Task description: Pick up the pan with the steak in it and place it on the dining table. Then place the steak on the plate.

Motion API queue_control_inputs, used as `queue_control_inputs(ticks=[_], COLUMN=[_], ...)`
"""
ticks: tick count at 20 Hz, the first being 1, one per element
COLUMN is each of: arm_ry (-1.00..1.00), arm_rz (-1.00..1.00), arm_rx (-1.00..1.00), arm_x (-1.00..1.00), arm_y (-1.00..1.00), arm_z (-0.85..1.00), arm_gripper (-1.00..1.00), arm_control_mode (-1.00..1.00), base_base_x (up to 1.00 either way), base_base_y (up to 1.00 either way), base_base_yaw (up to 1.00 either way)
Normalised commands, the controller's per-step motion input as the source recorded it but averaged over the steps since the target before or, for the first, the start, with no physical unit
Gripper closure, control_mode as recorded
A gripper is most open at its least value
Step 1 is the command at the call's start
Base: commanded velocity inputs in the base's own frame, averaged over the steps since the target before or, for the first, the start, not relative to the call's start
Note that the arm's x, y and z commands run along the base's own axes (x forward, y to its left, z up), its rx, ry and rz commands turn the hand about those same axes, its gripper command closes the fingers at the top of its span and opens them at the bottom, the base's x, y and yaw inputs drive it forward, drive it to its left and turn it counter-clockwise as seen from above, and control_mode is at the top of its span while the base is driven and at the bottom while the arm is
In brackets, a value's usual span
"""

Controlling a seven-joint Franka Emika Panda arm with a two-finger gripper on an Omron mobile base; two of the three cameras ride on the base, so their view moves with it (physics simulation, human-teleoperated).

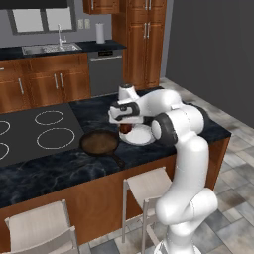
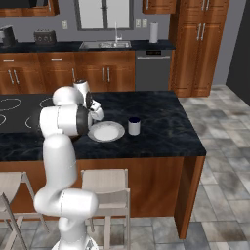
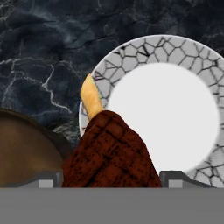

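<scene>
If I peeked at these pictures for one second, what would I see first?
First, the big white robot arm bending over the dark marbled dining table. Its gripper hangs over the edge of the white plate with the reddish-brown steak between its fingertips, a yellowish bit on top. Beside the plate sits the dark pan, with nothing in it.

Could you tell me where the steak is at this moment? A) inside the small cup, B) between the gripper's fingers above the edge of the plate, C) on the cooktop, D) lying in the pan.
B: in the hand view the steak sits between the two fingertips of the gripper over the plate rim, with the pan empty beside it.
</scene>
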Motion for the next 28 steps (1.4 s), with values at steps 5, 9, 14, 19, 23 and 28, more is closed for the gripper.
queue_control_inputs(ticks=[5,9,14,19,23,28], arm_ry=[-0.05,-0.06,-0.04,-0.02,-0.01,0.00], arm_rz=[0.01,0.05,0.04,0.03,0.00,0.00], arm_rx=[0.04,0.01,0.00,0.00,0.00,0.00], arm_x=[0.07,0.11,0.07,0.03,0.00,0.00], arm_y=[-0.47,-0.23,-0.23,-0.16,-0.03,0.00], arm_z=[-0.01,-0.06,-0.25,-0.25,-0.06,0.00], arm_gripper=[1.00,1.00,1.00,1.00,1.00,-1.00], arm_control_mode=[-1.00,-1.00,-1.00,-1.00,-1.00,-1.00], base_base_x=[0.00,0.00,0.00,0.00,0.00,0.00], base_base_y=[0.00,0.00,0.00,0.00,0.00,0.00], base_base_yaw=[0.00,0.00,0.00,0.00,0.00,0.00])
